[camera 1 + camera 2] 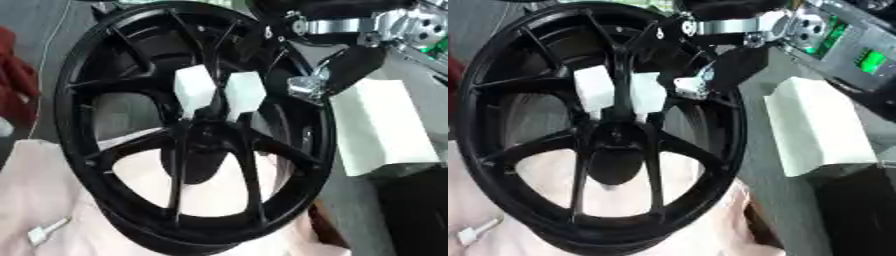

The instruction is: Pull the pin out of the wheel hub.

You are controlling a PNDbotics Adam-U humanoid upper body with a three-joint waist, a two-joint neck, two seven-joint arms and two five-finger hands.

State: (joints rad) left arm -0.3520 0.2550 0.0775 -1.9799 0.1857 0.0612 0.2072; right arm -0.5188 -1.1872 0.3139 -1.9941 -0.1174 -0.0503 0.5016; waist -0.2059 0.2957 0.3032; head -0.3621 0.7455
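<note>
A large glossy black spoked metal wheel hub [197,130] is seen standing tilted, filling most of both views, its lower rim resting on a pale pink cloth [44,200]. Two white faceted blocks [219,92] stand in front of the spokes just above the hub centre; whether these belong to the pin cannot be told. The pin itself is not clearly made out: a dark rounded piece [614,170] hangs below the centre boss and may be part of it.

The right hand [354,62], black with silver joints, is brought in from the upper right and lies at the far right rim of the wheel; its dark fingers reach over the rim toward the spokes. Whether those fingers are curled or straight cannot be told, and nothing is seen held. The left hand is not in view.

A white rectangular block [381,125] lies to the right of the wheel, beside the rim. A small white tab-like object [44,231] lies on the cloth at near left.

Handling judgement: the wheel is judged heavy, rigid and slick on its painted faces, so it is unlikely to shift under a pull. A pin is expected to be small, stiff and smooth; it is best pinched at its exposed head and drawn straight along its axis, since a sideways pull may jam it.
</note>
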